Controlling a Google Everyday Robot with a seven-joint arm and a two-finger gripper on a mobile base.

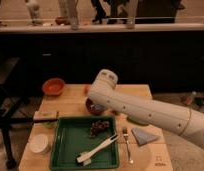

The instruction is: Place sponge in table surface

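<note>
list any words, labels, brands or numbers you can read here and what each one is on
No text here is legible.
dark mark on the table surface, front right corner: perhaps a logo, too blurred to read
green tray, arm, dark bowl: no text visible
gripper: hidden behind the arm's end by the dark bowl, no label seen

The scene is dim and warm-toned. Light falls from above onto the table surface [70, 102] and the arm [145, 112], whose white shell glares (the brightest thing in view). Below the lit counter [95, 27] everything sinks into black. The gripper is hidden behind the arm, in shadow by the dark bowl [92, 107].
</note>
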